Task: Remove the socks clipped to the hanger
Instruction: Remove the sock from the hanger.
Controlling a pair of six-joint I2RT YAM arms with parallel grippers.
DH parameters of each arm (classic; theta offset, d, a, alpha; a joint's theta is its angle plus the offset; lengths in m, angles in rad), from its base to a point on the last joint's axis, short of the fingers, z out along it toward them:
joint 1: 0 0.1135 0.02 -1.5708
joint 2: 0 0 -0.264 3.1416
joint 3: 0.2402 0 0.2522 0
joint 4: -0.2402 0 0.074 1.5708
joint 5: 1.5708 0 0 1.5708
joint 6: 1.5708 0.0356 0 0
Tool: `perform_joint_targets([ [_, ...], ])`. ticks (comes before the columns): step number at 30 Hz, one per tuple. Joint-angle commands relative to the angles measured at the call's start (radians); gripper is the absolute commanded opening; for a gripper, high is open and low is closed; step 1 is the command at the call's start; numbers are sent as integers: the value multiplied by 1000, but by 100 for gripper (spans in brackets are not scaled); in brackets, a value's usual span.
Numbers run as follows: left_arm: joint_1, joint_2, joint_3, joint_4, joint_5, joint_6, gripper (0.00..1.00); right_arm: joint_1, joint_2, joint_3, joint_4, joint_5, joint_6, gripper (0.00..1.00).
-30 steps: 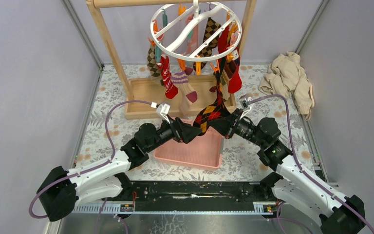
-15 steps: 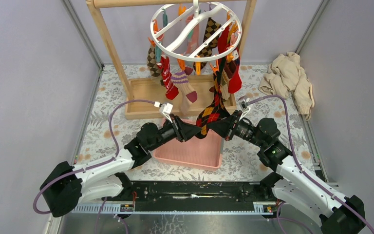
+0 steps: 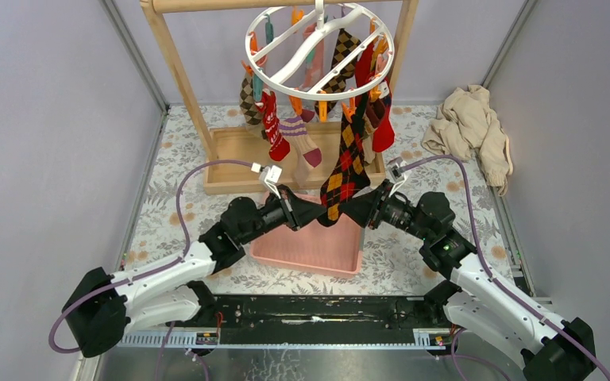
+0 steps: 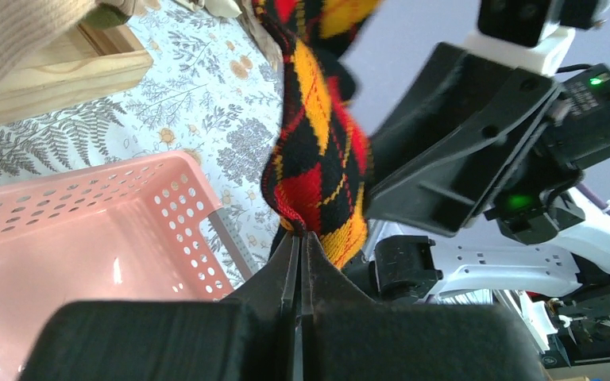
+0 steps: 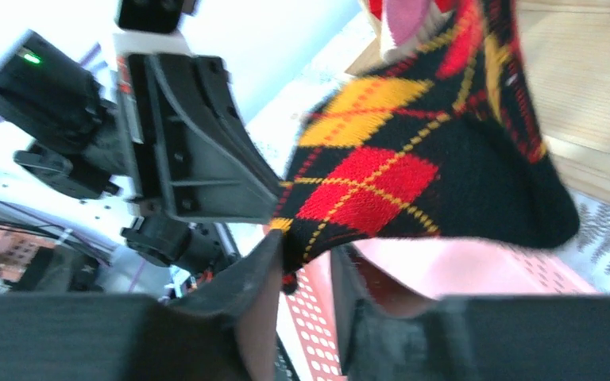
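Black-red-and-yellow argyle sock [image 3: 343,163] hanging by its cuff from the near right side of the white ring hanger [image 3: 294,67], its toe end low over the pink basket [image 3: 310,250] and lying between the two claws. The left gripper [image 3: 320,213] is closed flat, and in the left wrist view it appears to nip only the very edge of the toe. The right gripper [image 3: 348,210] stands slightly parted around the same end, the cloth loose between its fingers [image 5: 254,274] rather than squeezed. The step in hand is judged to be a handover just before the pull that frees the sock from its clip. To do it well, the right claw should part further and back clear of the cloth first, so that the two arms do not tug against each other. Because the left pinch is so shallow, a slip is likely; a deeper bite on the toe would be safer. The pull is best made smoothly along the sock's length, down and toward the arms' bases, so that the hanger swings little on the wooden rack frame [image 3: 176,71] and the other socks [image 3: 276,131] are not snagged. Release belongs over the basket.
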Motion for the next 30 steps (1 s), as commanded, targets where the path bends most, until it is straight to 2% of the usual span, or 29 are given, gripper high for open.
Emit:
perform_joint_targets([
  [1,-6,-58,71,-92,1,27,0,-4,-21,75,-124,93,-56,44],
  [8,-5,-122,131,-256,-59,80,0,-5,-40,238,-359,252,-192,65],
  [12,-4,-138,162,-306,-61,97,0,-4,-22,332,-424,319,-268,70],
  [20,-4,-165,187,-364,-73,106,0,-4,69,447,-382,377,-335,72],
  [30,-4,-188,329,-566,-47,87,0,-4,190,545,-177,440,-373,72],
])
